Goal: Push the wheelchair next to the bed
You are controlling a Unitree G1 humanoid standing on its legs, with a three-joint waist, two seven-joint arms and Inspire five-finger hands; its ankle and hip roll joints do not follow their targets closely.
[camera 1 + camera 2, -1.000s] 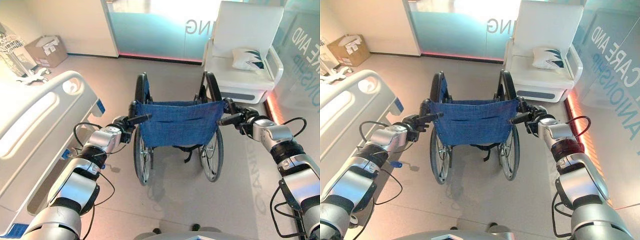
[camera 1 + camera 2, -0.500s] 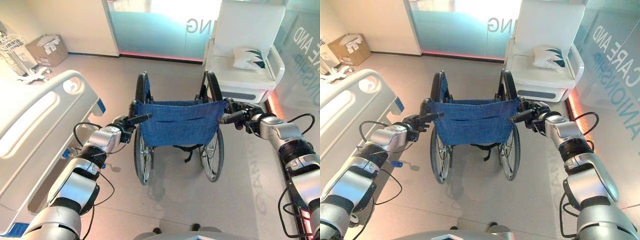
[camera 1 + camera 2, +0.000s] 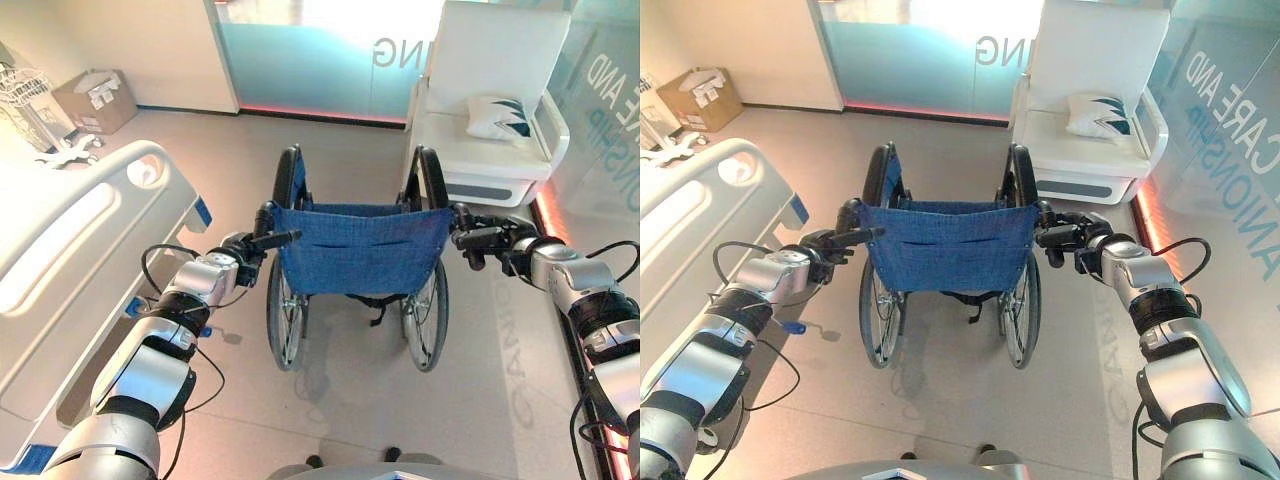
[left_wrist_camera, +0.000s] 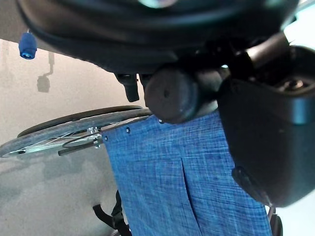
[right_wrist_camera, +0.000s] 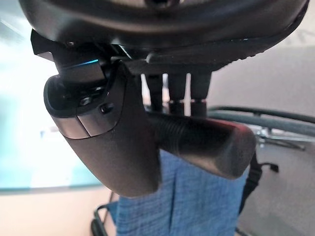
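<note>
A wheelchair [image 3: 360,260] with a blue fabric back and dark wheels stands on the floor in front of me, facing away. My left hand [image 3: 238,250] is open round its left push handle [image 4: 172,96]. My right hand [image 3: 497,243] is curled round the right push handle [image 5: 206,145]. The white bed [image 3: 70,250] lies along the left, its footboard [image 3: 150,180] a short way left of the wheelchair's left wheel [image 3: 283,320].
A white armchair [image 3: 490,100] with a patterned cushion [image 3: 497,117] stands just beyond the wheelchair to the right. A frosted glass wall [image 3: 320,55] closes the far side. A cardboard box [image 3: 92,100] and a white stand base [image 3: 65,150] sit far left.
The wheelchair sits much as before; my right hand has closed round the right handle. The left hand has hardly shifted.
</note>
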